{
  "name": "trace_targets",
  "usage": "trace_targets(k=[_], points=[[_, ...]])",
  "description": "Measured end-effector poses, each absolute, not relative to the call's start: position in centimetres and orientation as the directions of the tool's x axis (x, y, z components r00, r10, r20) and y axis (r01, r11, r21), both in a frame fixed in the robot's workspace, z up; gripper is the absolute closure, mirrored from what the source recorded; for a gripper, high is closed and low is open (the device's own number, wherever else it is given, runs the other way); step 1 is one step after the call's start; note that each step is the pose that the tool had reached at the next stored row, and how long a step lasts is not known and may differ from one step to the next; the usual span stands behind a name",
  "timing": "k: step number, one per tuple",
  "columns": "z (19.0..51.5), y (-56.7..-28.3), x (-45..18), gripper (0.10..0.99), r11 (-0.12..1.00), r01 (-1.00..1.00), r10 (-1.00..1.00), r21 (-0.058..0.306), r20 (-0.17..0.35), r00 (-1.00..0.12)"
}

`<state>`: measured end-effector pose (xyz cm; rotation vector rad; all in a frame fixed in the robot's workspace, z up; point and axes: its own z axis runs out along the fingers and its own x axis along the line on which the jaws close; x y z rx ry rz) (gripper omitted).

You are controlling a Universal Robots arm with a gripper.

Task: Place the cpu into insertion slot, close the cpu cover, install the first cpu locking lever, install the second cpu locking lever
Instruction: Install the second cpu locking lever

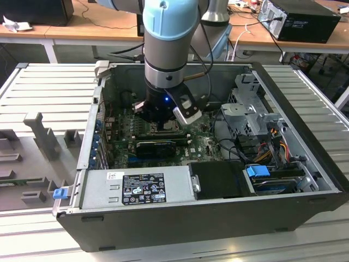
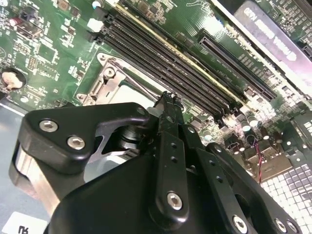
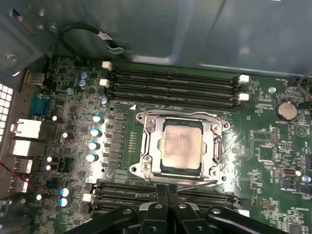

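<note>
one cpu [image 3: 181, 145] seated flat in insertion slot [image 3: 146, 165], cpu cover [image 3: 212, 146] folded down to pin it, gripper [image 3: 167, 191] clenched empty, pressing a thin locking lever [image 3: 187, 185].

A: Where does the cpu [image 3: 181, 145] sit?

B: In the first wrist view it lies flat inside the insertion slot [image 3: 146, 168], its tan-grey metallic face up, square to the socket.

A: And the cpu cover [image 3: 211, 146]?

B: Closed. The silvery frame plate lies flat over the socket, and the chip shows through its central window. One thin lever [image 3: 170, 187] lies slantwise along the edge of the socket, just beside the black memory slots.

A: Anything from the second wrist view?

B: A corner of the insertion slot [image 2: 105, 80], silvery metal with a screw, and a pale strip of the chip's face beside it.
</note>
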<state>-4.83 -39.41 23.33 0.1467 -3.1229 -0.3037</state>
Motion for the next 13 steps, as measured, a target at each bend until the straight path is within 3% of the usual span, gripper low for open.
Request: trace_targets(k=[6,13], points=[[21.8,-39.5,-5.1,0.980,0.975,-0.095,-0.095,0.202,-0.009,-0.995],[21.7,-41.0,-5.6,0.980,0.963,-0.096,-0.096,0.254,-0.014,-0.995]])
